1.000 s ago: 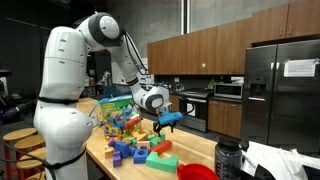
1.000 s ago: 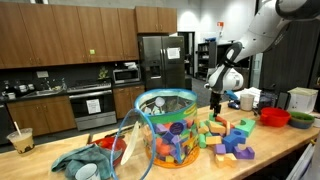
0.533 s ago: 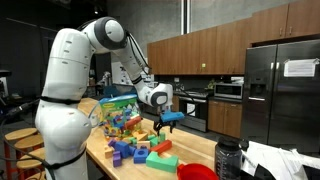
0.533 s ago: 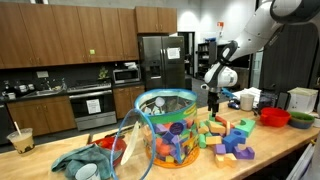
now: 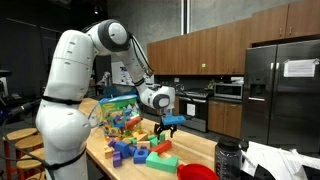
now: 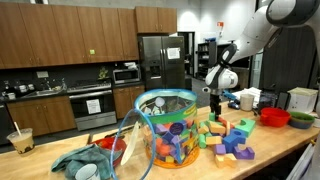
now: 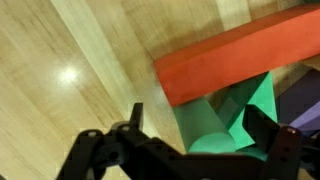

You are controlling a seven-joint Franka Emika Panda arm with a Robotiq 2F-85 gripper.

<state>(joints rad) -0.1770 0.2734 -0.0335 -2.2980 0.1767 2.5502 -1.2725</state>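
In an exterior view my gripper (image 5: 168, 124) hangs above the loose blocks (image 5: 135, 150) on the counter (image 5: 200, 150), on the far side of that pile from the tub (image 5: 118, 112). It stands wide open. Against the frame half a second back, the elbow has swung a little toward the gripper, while the gripper itself has barely moved. The clear tub is partly filled with coloured blocks.

In an exterior view from the opposite end, the gripper (image 6: 213, 102) points down just past the tub (image 6: 167, 125), over the far edge of the blocks (image 6: 228, 138). The elbow has again drifted slightly toward the tub since the earlier frame. The tub holds a mixed heap of blocks. A red bowl (image 6: 274, 116) sits well beyond the pile, and I cannot see into it.

In the wrist view the gripper (image 7: 197, 120) is spread wide and grips nothing. A green block (image 7: 245, 105) stands upright between the fingers (image 7: 135, 120), beside a long red block (image 7: 240, 55). I cannot tell whether the fingers touch it. The tub is out of this view.
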